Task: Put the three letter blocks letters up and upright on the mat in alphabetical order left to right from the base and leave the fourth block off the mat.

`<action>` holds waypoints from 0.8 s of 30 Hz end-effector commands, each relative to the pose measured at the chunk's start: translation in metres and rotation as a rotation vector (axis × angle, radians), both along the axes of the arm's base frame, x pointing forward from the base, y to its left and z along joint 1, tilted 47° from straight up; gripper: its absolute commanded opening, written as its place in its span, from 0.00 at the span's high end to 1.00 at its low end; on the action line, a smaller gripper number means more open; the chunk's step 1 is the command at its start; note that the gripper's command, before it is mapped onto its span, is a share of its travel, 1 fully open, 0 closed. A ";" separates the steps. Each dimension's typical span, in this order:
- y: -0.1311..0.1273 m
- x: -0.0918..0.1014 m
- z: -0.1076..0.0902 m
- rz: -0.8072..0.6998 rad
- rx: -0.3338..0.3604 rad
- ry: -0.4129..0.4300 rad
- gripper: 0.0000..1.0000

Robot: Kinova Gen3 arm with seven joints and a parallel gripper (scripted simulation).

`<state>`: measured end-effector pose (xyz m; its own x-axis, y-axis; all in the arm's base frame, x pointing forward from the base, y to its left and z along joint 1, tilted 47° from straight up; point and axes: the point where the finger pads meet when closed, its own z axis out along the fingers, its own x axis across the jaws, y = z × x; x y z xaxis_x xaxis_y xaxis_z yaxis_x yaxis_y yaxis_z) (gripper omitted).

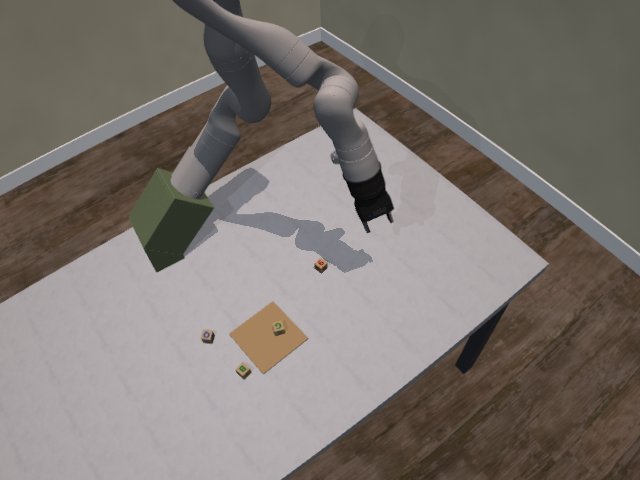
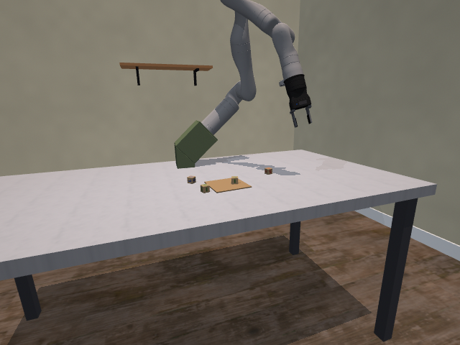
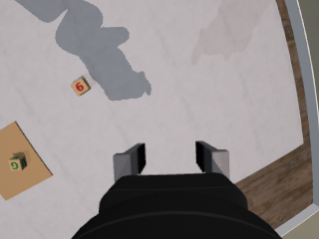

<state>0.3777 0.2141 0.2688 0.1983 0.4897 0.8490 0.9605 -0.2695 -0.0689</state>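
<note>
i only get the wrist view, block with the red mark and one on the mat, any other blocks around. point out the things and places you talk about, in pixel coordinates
Observer: Yes, two more, both off the mat [image 1: 253,343] [image 2: 224,186] [image 3: 25,174]: one with a blue mark on top [image 1: 207,335] [image 2: 191,180] and one with a green mark on top [image 1: 242,369] [image 2: 205,188].
Operator: ok and how high is the gripper, touching the table
Observer: No, the exterior view shows the gripper [image 1: 379,227] [image 2: 302,124] [image 3: 170,152] well above the table top [image 1: 413,289] [image 2: 111,208] [image 3: 174,119], its fingers apart.
Operator: anything on the wall behind the arm
Observer: Yes, a wooden shelf [image 2: 166,67] on two dark brackets.
</note>
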 end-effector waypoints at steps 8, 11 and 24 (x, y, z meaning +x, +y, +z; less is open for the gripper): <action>0.003 -0.002 -0.012 0.016 -0.011 0.008 0.00; 0.006 -0.005 -0.024 0.031 -0.023 0.016 0.00; 0.019 -0.040 -0.121 0.171 -0.129 0.082 0.00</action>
<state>0.3482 0.2212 0.1580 0.1801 0.6186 0.7648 0.9824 -0.1516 -0.1087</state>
